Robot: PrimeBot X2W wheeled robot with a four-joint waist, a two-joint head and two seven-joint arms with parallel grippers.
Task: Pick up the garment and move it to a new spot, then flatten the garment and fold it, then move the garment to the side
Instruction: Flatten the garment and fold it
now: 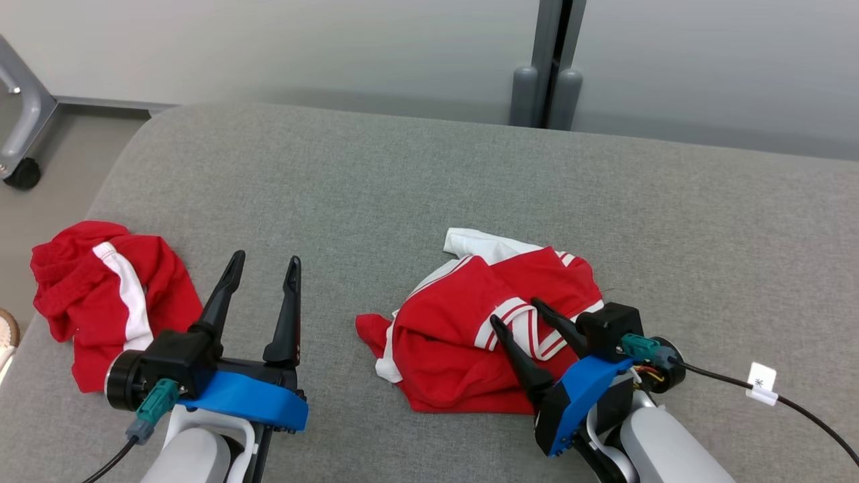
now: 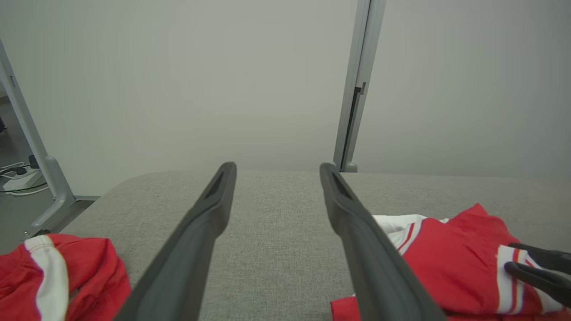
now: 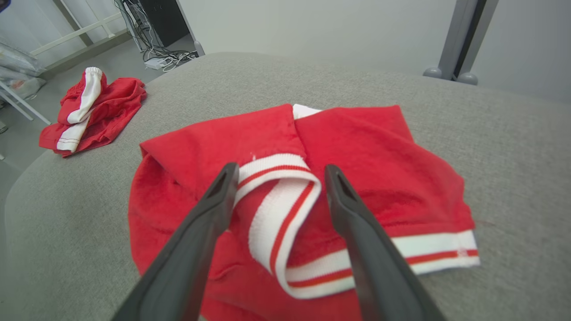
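Note:
The garment (image 1: 463, 342), red with white-and-red striped bands, lies crumpled on the grey padded table (image 1: 402, 188), right of the middle. My right gripper (image 1: 516, 312) is open low over its near right part. In the right wrist view that gripper (image 3: 281, 168) has one finger on each side of a folded striped band (image 3: 276, 209); I cannot tell whether the fingers touch the cloth. The garment (image 3: 379, 151) spreads beyond them. My left gripper (image 1: 266, 258) is open and empty over bare table left of the garment. In the left wrist view the left gripper (image 2: 277, 166) has the garment (image 2: 450, 258) at its right.
A second red garment (image 1: 107, 295) with a white stripe lies bunched at the table's left edge; it shows as red cloth (image 3: 93, 107) in the right wrist view. A grey post (image 1: 550, 67) stands behind the table. A wheeled frame leg (image 1: 20, 134) is on the floor at left.

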